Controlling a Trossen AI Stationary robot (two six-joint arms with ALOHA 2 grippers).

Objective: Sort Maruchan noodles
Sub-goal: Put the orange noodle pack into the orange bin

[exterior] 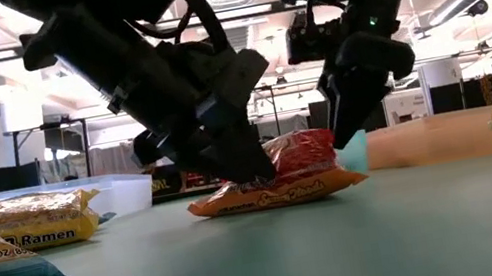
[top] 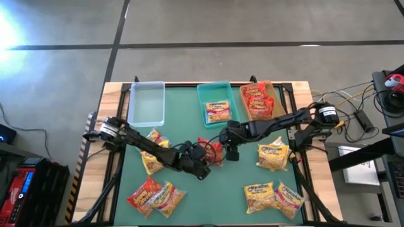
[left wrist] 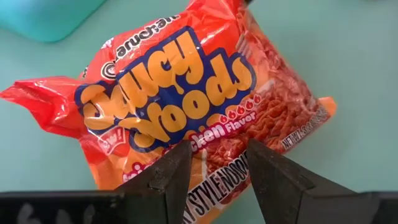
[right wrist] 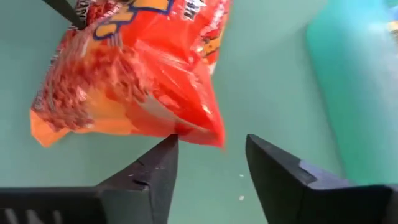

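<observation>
— What lay on the green table (top: pixel 208 189)?
— A red noodle packet (top: pixel 211 151) at its centre. The left gripper (top: pixel 202 169) was part open over its seven-o'clock edge; the right gripper (top: pixel 232 153), fingers spread, hung at three o'clock beside it.

bins (top: pixel 146 104): 3 | noodle packets (top: pixel 273 156): about 12 | arms: 2

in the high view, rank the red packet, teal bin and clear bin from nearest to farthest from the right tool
1. Red packet: just left of the right tool, mid-table.
2. Teal bin: behind it, at the back edge.
3. Clear bin: farthest, back left.
</observation>
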